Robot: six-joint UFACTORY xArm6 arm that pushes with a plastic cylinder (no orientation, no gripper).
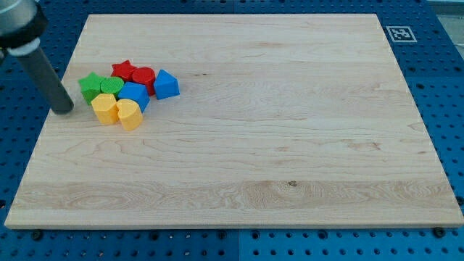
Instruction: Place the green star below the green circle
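The green star (90, 86) lies at the left end of a tight cluster near the board's upper left. The green circle (111, 85) sits right beside it, touching its right side. My tip (64, 110) rests on the board just left of and slightly below the green star, a small gap apart from it. The dark rod slants up to the view's top left corner.
The cluster also holds a red star (125, 70), a red round block (143, 77), two blue blocks (166, 85) (135, 95) and two yellow blocks (106, 109) (129, 114). The wooden board (290, 145) lies on a blue pegboard. A marker tag (400, 33) sits at top right.
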